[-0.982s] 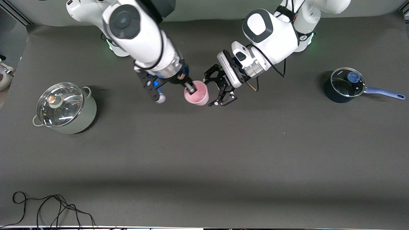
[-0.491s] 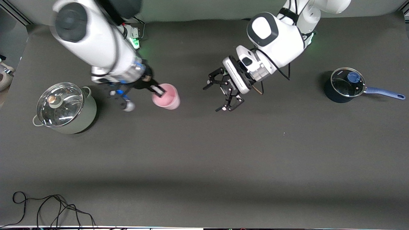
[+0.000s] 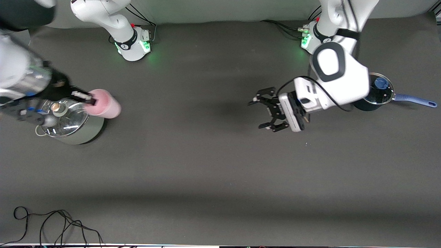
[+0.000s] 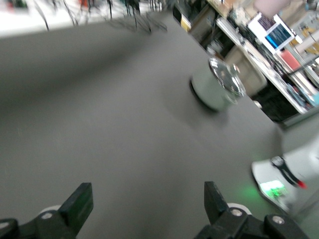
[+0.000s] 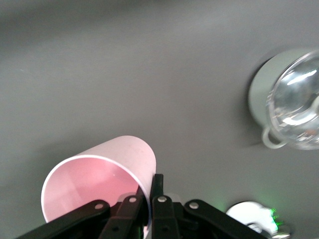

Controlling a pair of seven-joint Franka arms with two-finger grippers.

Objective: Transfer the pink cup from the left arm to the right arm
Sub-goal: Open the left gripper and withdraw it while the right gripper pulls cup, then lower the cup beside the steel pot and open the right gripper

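Note:
The pink cup (image 3: 103, 104) is pinched by its rim in my right gripper (image 3: 83, 97), tilted on its side in the air beside the lid of the pale green pot (image 3: 74, 132). In the right wrist view one finger is inside the cup (image 5: 94, 174) and one outside, so the right gripper (image 5: 152, 183) is shut on the cup wall. My left gripper (image 3: 267, 112) is open and empty over the bare mat, apart from the cup. In the left wrist view the left gripper (image 4: 147, 199) has its fingers spread wide with only mat between them.
The pale green pot with a glass lid also shows in the wrist views (image 4: 219, 87) (image 5: 294, 114). A dark blue saucepan (image 3: 373, 91) with a long handle stands at the left arm's end. Black cables (image 3: 51, 224) lie at the table's near edge.
My right arm has carried the cup from the table's middle to the green pot at its own end. My left gripper, open, has drawn back toward the blue saucepan.

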